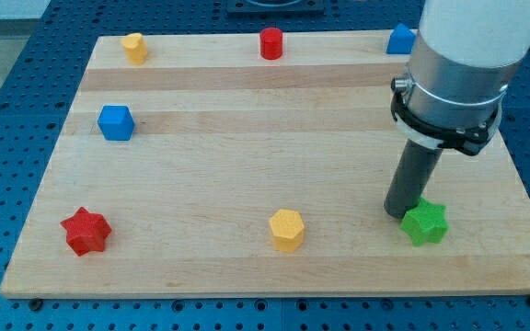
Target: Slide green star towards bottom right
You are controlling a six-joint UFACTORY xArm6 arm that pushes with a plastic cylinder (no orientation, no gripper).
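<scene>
My tip (400, 213) has no fingers to open or close, just a bare rod, touching the green star (425, 223) on its upper-left side | star sits lower right of frame, near the board (247, 101) edge | push short and diagonal, centred, stopping before the edge | yellow block (286, 229) well apart

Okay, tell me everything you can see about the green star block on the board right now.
The green star is a small, chunky, bright green block with blunt points; it looks like matte plastic. It lies flat on the wooden board near the view's bottom right corner, whole and mostly unobstructed. My tip stands at its upper left edge, apparently touching it. No other block is near; the yellow hexagon block sits well off to the view's left.
</scene>
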